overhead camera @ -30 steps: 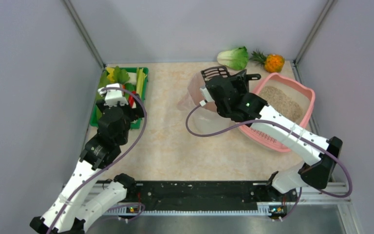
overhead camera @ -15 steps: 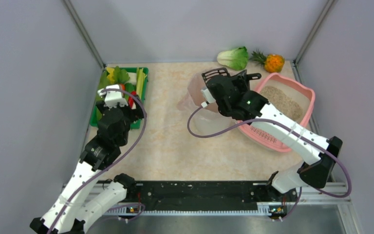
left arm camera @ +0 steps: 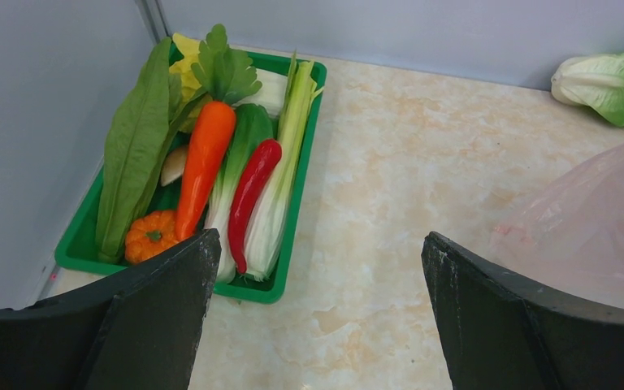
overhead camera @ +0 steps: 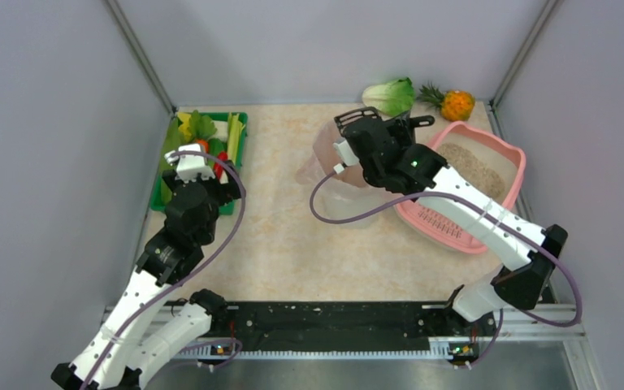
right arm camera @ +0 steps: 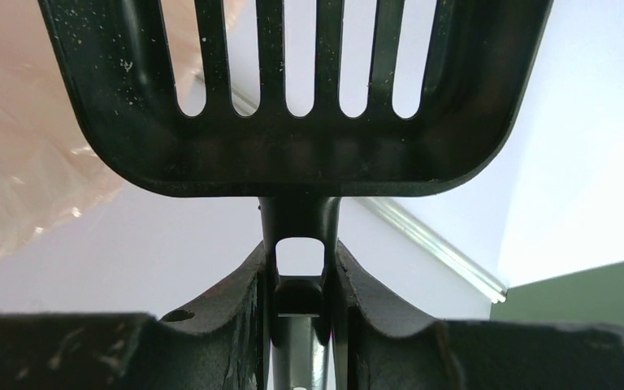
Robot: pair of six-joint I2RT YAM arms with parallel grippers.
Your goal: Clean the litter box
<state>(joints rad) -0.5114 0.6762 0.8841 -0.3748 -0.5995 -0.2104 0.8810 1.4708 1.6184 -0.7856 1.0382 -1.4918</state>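
Slightly farther back now, the right gripper (right arm camera: 301, 272) clenches the scoop (right arm camera: 292, 158) above the bin (overhead camera: 325, 158); left gripper (left arm camera: 318, 240) stays released.

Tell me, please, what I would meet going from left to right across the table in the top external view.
green vegetable tray → pink-lined bin → litter box. The cabbage and pineapple at the back overlap these sideways, so I leave them out.
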